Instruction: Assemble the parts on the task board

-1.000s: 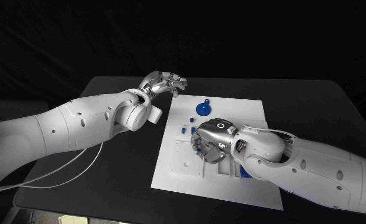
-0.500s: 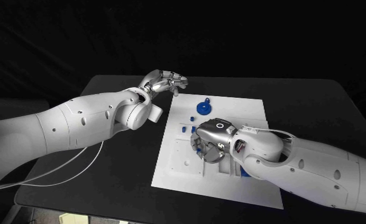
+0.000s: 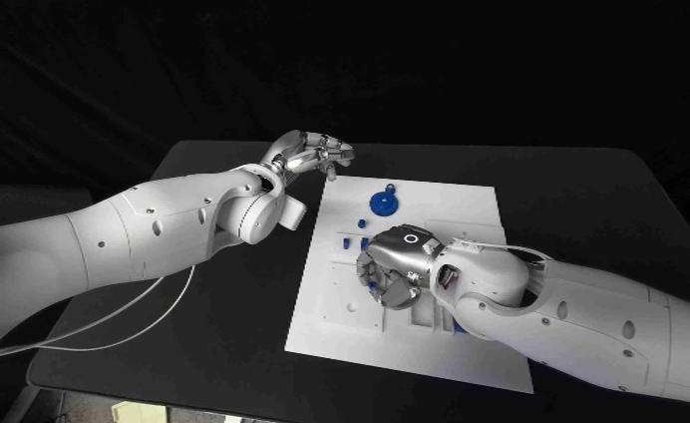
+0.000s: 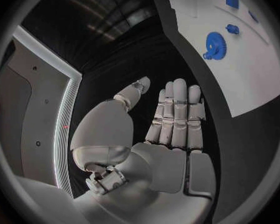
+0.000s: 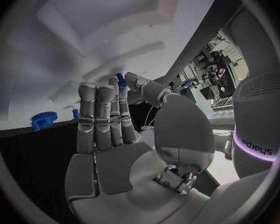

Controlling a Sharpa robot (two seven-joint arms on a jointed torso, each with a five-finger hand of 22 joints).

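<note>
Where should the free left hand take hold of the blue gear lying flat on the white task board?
Grip the blue toothed gear across its rim, coming down from above. It lies flat on the white task board, so only the rim offers opposing faces. It sits near the board's far edge, close to the open left hand; mind the small blue piece beside it.

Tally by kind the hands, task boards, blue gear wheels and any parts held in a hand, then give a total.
Hands: 2, the left hand and the right hand
Task board: 1
Blue gear: 1
Small blue part pinched in the right hand: 1
Total: 5
</note>
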